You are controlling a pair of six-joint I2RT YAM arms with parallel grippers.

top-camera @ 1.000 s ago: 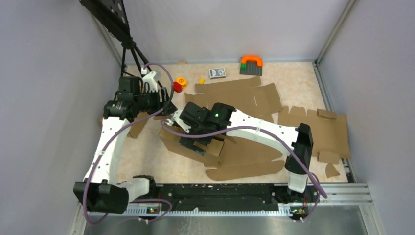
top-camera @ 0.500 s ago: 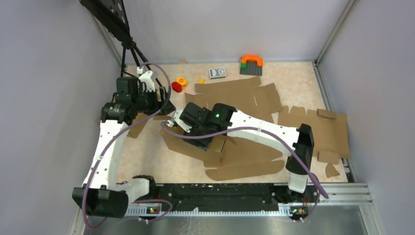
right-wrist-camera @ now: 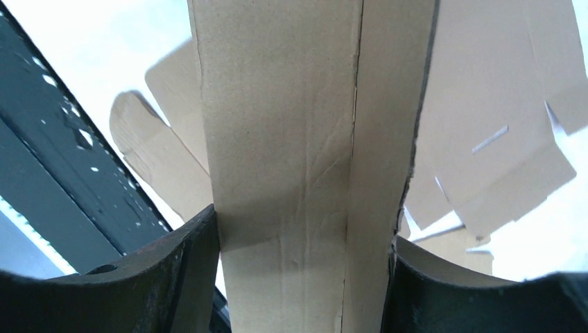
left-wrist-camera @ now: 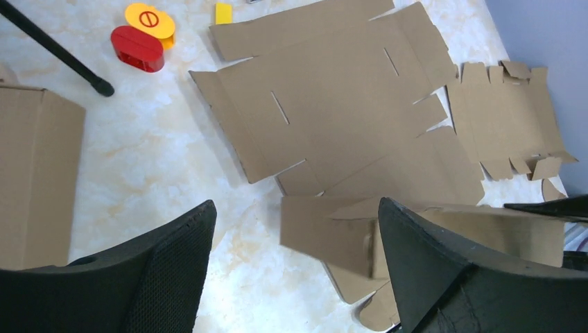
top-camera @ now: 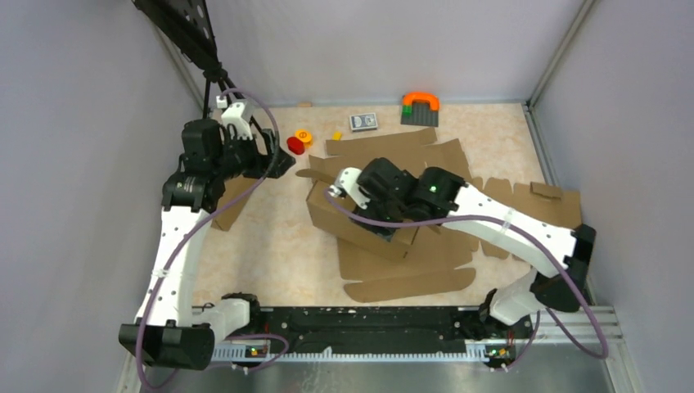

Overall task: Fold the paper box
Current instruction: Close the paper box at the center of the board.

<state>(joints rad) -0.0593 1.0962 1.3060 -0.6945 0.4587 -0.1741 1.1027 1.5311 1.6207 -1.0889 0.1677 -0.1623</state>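
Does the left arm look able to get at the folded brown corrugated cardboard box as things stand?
Probably yes. The left gripper hangs open and empty beside the brown corrugated cardboard box, with only bare table between them. The right gripper clamps a wall farther right, out of that path.

Paper box (top-camera: 340, 214) at centre, cardboard slab (top-camera: 232, 205) to its left, card deck (top-camera: 363, 122) well behind it.

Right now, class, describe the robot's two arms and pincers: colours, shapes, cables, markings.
Left arm and right arm: white links, black joints, a purple cable each. A green light glows on the right arm. Left pincer and right pincer: black curved fingers.
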